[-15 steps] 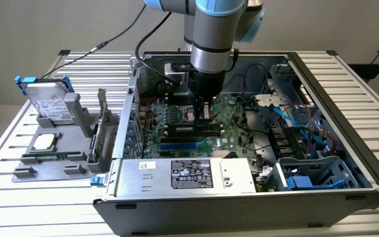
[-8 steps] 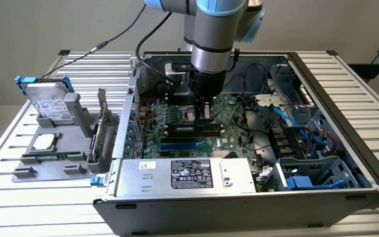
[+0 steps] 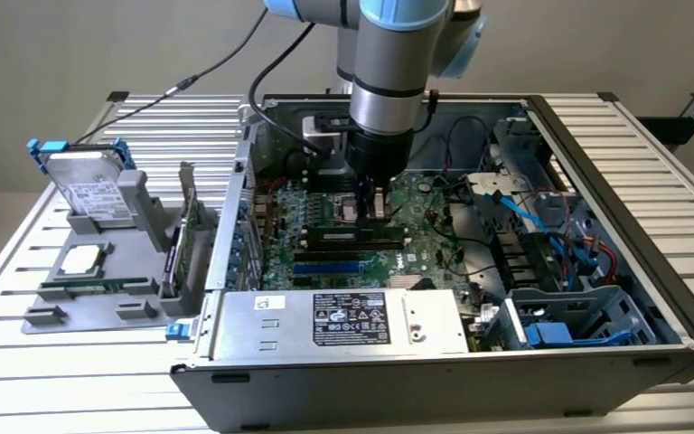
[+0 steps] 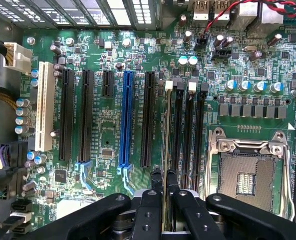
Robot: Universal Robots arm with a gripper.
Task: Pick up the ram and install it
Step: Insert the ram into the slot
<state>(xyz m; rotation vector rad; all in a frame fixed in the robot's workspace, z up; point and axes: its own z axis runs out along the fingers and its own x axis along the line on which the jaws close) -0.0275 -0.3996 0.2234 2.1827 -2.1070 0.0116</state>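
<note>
Firmly, one end effector grips one ram by four black slots.

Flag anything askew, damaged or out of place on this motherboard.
Nothing stands out. The ram, clamped in the gripper, runs parallel to the memory slots, not skewed. The CPU socket sits empty, but shows no damage.

Silver-blue arm, black end effector
</note>
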